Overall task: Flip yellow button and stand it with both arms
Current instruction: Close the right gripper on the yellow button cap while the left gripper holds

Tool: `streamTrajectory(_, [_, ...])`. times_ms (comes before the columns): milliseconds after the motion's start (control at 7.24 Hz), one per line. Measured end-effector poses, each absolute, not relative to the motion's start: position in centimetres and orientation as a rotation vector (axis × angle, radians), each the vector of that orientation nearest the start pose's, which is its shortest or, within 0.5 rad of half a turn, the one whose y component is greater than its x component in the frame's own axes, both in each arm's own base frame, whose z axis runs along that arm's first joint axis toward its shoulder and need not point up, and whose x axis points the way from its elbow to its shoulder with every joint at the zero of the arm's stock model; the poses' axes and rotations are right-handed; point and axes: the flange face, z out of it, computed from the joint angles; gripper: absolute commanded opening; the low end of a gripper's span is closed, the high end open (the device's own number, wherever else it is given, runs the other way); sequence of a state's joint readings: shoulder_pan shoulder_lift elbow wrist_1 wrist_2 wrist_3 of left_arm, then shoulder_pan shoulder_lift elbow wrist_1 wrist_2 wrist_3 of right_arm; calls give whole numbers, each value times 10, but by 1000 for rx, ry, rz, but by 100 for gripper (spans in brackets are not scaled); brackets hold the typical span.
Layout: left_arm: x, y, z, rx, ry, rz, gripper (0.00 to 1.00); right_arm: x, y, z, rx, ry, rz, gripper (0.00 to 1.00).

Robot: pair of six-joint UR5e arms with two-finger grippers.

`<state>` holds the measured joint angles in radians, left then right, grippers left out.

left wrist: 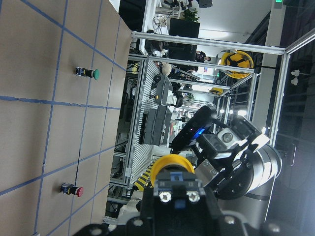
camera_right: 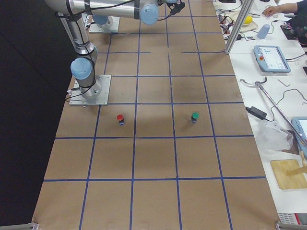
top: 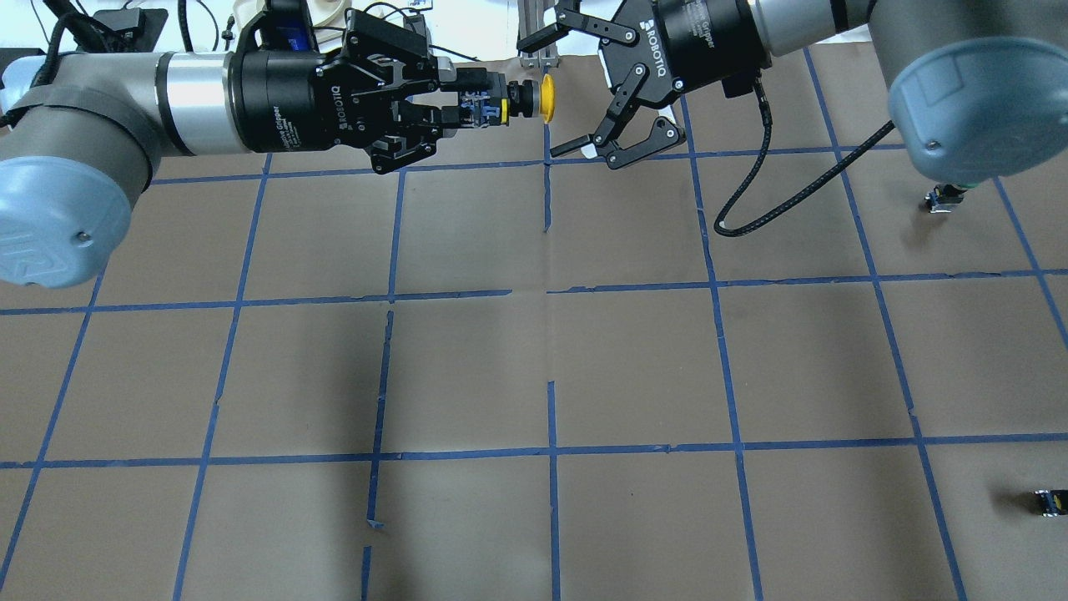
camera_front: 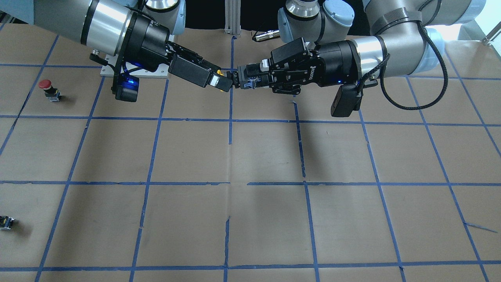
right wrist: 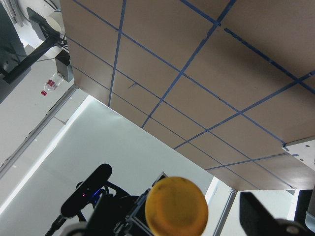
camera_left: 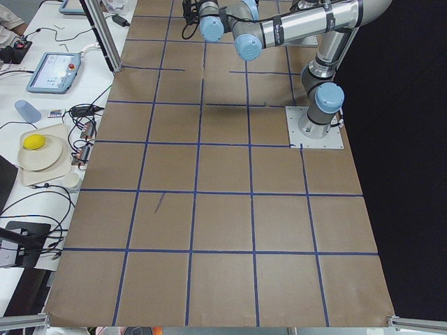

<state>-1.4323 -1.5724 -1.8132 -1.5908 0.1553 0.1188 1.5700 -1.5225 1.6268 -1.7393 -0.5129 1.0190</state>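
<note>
Above the table (top: 584, 359), left fingers (top: 461, 78) pinch the yellow button (top: 546, 98) — right fingers (top: 613, 153) spread wide by its cap.

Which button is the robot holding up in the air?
The yellow button, gripped by the left gripper; the red button and green button sit on the table.

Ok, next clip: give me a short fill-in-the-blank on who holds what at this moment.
1. The yellow button is held in the air, by its body, in the ___ tool.
2. The right tool, close to the yellow cap, has its jaws ___.
3. Of the two upright buttons on the table, the one nearer the right arm's base has a ___ cap.

Missing words: left; open; red
</note>
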Motion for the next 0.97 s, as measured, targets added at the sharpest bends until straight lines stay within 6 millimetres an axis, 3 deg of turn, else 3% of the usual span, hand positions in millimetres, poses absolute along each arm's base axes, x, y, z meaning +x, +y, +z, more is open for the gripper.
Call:
streamTrajectory(415, [-164,-501,452,209,-1709,-36,28,219,-516,499,1013,1876,559,54])
streamTrajectory(691, [-164,-501,452,206,-1711,-34,28,219,-516,499,1015,1874,563,36])
streamTrajectory(967, [-164,-501,452,202,-1713,-29,31,220,-516,499,1015,1874,564,28])
